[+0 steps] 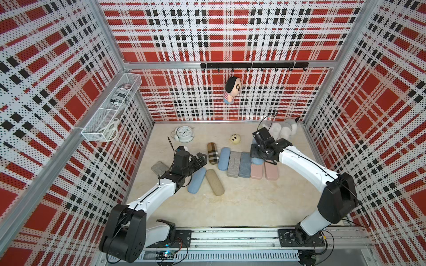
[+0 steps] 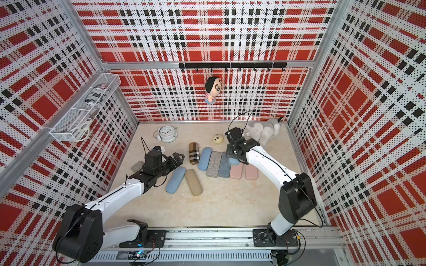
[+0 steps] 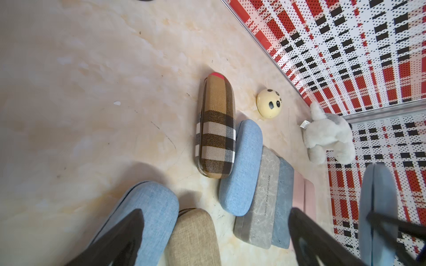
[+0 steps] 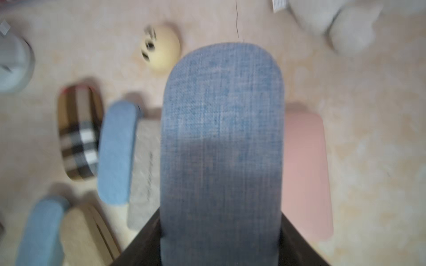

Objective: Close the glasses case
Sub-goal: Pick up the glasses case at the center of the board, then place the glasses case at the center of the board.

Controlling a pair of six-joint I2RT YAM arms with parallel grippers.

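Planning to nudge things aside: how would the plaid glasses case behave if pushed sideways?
The plaid glasses case keeps a smooth capsule shape, so it is probably a stiff shell that slides as one piece. Its rounded sides suggest it might rock or roll slightly. The woven cover likely is not slippery.

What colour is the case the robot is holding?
Blue, like denim. The held case shows best in the right wrist view.

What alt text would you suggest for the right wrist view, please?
A blue fabric glasses case, held between dark jaws, fills the centre. Blurred beyond it lie a plaid case, a pink case and a yellow ball.
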